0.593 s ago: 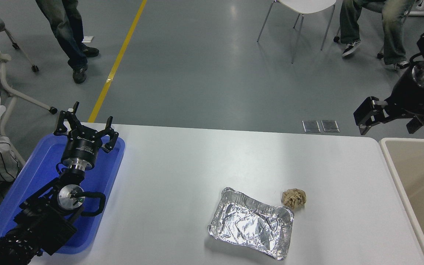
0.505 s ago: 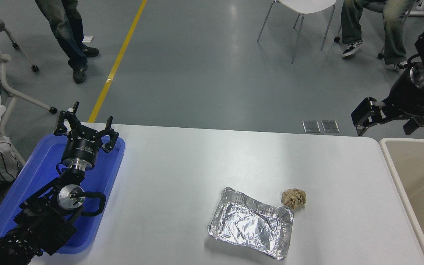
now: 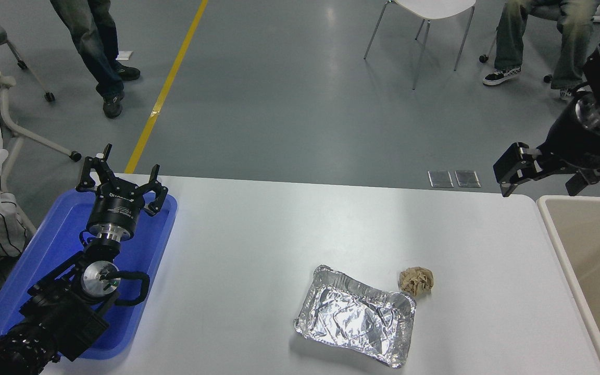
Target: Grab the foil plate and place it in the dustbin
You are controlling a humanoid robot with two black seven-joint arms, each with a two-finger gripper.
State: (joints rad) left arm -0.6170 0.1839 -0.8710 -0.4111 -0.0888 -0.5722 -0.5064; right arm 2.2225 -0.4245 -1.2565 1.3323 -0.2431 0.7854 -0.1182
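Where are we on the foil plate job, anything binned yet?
Nothing is binned. The foil plate lies on the table beside a crumpled paper ball, untouched. The right gripper is open, empty and raised near the table's far right corner, beside the dustbin. The left gripper is parked over the blue tray. Reach, grasp, carry and drop all remain.

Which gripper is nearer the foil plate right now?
Right gripper, raised beyond the foil plate, beside the dustbin. Left gripper sits over the blue tray.
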